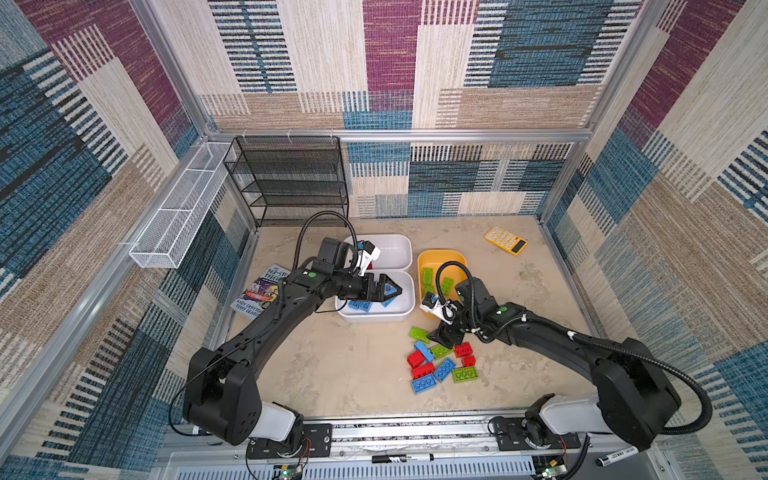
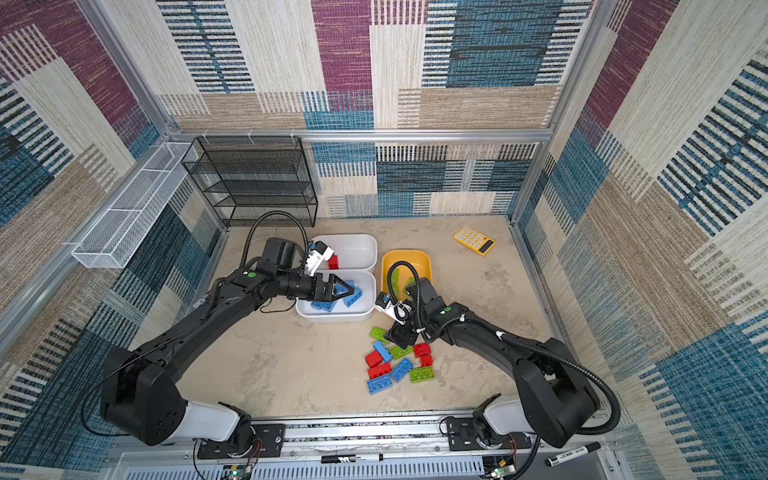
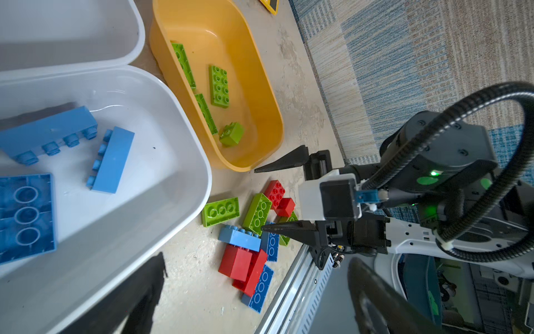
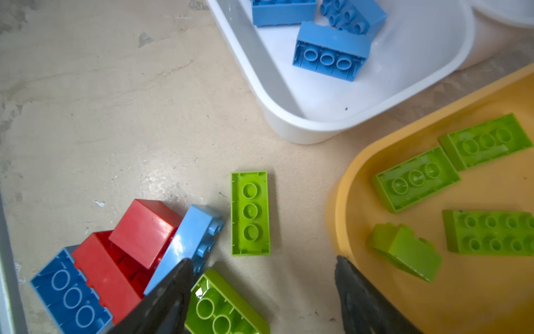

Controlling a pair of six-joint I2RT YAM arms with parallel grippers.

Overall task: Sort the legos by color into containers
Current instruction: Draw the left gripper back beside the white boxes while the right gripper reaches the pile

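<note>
My left gripper (image 1: 395, 289) (image 3: 257, 292) hangs open and empty over the near white container (image 1: 374, 318), where several blue legos (image 1: 361, 306) (image 3: 111, 159) lie. The far white container (image 1: 390, 249) holds a red lego (image 2: 332, 262). Green legos (image 1: 427, 276) (image 4: 416, 179) lie in the yellow container (image 1: 440, 257). Low over the loose pile of red, blue and green legos (image 1: 440, 361), my right gripper (image 1: 442, 336) (image 4: 263, 274) is open. An upturned green lego (image 4: 225, 306) lies below its fingers. Another upturned green lego (image 4: 250, 213) lies just ahead.
A black mesh rack (image 1: 291, 178) and a white wire basket (image 1: 178, 212) stand at the back left. A book (image 1: 262, 291) lies left of the tubs, a yellow calculator (image 1: 505, 240) at the back right. Markers (image 1: 401, 458) rest on the front rail.
</note>
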